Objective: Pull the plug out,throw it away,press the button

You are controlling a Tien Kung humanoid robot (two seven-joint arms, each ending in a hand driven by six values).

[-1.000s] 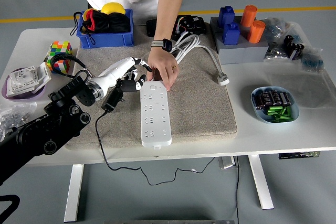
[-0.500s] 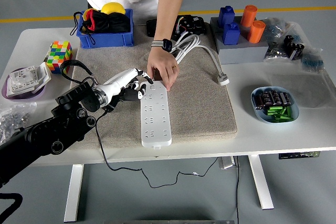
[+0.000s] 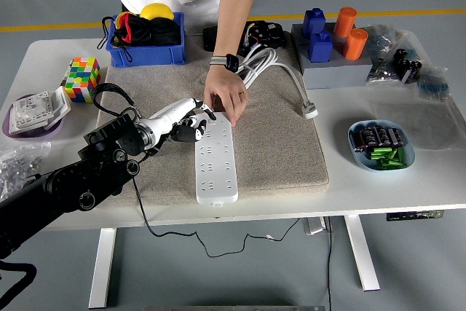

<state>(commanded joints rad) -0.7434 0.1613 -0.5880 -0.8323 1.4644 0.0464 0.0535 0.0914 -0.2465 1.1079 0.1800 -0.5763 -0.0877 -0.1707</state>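
Note:
A white power strip (image 3: 216, 158) lies lengthwise on the beige mat (image 3: 277, 143). My left hand (image 3: 191, 123), white with black tips, is at the strip's far left corner and touches or nearly touches it. A person's hand (image 3: 226, 100) presses down on that same far end. The black plug is out of sight. Only its black cable (image 3: 140, 205) shows, coming out from under my left forearm (image 3: 109, 154) and dropping over the table's near edge. Whether the plug is in my hand or under the arm is hidden.
A blue bin (image 3: 145, 38) stands at the back, with a colour cube (image 3: 81, 78) to its left. A purple plate (image 3: 14, 127) lies at the left edge. A white cable (image 3: 280, 67) and a grey block with cylinders (image 3: 331, 71) are at the back right. A bowl of batteries (image 3: 357, 132) stands right.
My left hand has moved down at the strip's far left corner. The black plug that hung below the hand a second ago no longer shows. The person's hand stays put.

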